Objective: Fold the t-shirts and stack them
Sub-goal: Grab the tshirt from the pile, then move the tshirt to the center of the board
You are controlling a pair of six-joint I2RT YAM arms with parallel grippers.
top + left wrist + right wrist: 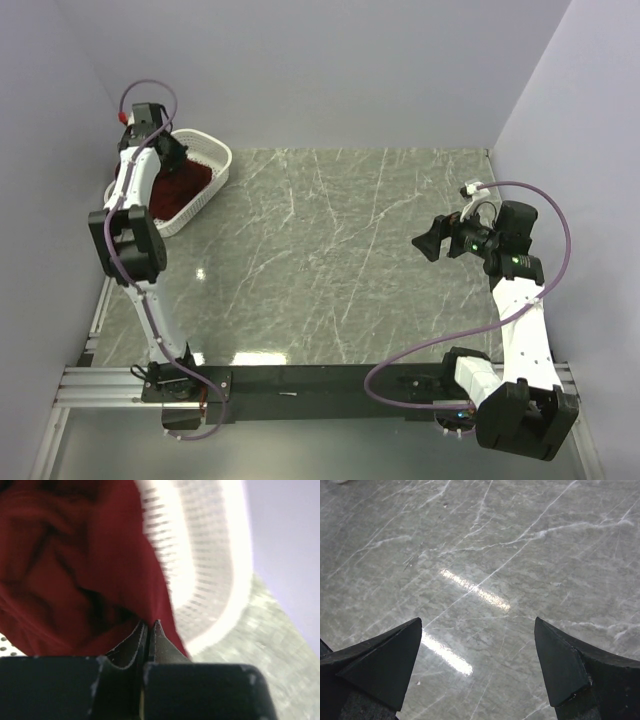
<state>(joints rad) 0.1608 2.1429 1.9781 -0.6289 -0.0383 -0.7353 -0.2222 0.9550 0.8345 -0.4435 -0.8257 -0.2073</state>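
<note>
The left arm (128, 240) stretches far forward with the left gripper (149, 624) pinched closed, while the bent right arm (524, 318) holds the right gripper (478, 630) spread wide, pointing left.

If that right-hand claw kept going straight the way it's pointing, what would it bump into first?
Probably the bare table. The right gripper is open and points down at it with nothing in between, though its height above the table is hard to judge.
</note>
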